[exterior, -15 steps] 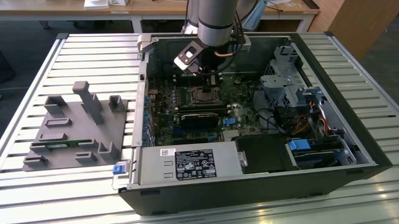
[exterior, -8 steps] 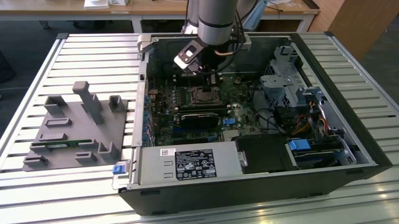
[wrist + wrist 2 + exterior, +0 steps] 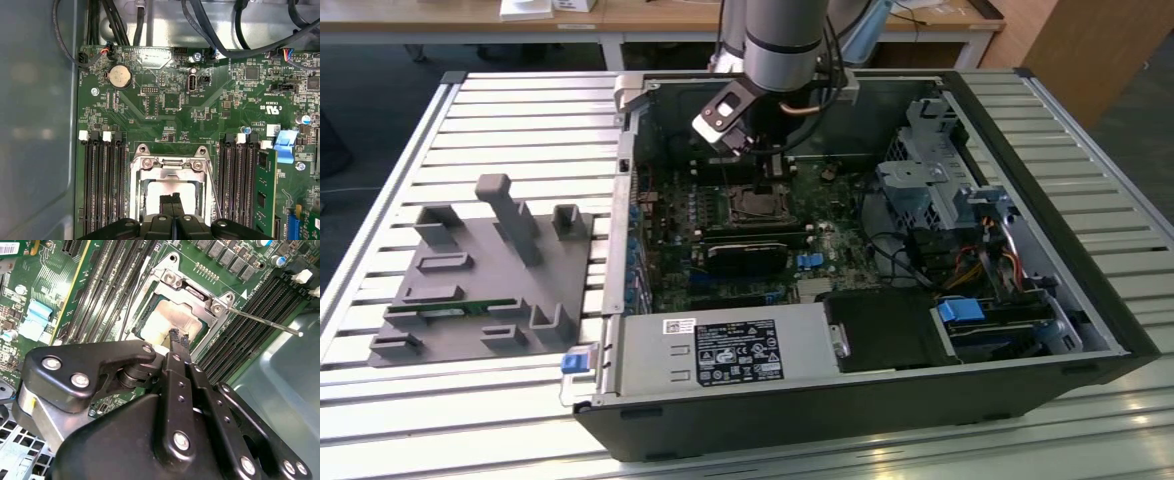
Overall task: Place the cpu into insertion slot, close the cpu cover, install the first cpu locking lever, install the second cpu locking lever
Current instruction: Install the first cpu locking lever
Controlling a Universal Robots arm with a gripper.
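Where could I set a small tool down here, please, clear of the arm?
The slatted table is bare between the grey fixture and the far edge, and along the near edge at the exterior view's left. Inside the case it is crowded: the gripper hangs over the socket.

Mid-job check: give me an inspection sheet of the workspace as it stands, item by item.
Surface: slatted metal table carrying an open computer case.
Job's things: cpu lies in the window of the cpu cover, which is down; one locking lever sticks out, unlatched.
Clutter: grey fixture tray beside the case, a green module in it.
Grippers: tool shut, tips over the cpu face.
Cables: black cables along the motherboard's edge; coloured wires elsewhere in the case.
Surroundings: wooden desk behind the table.
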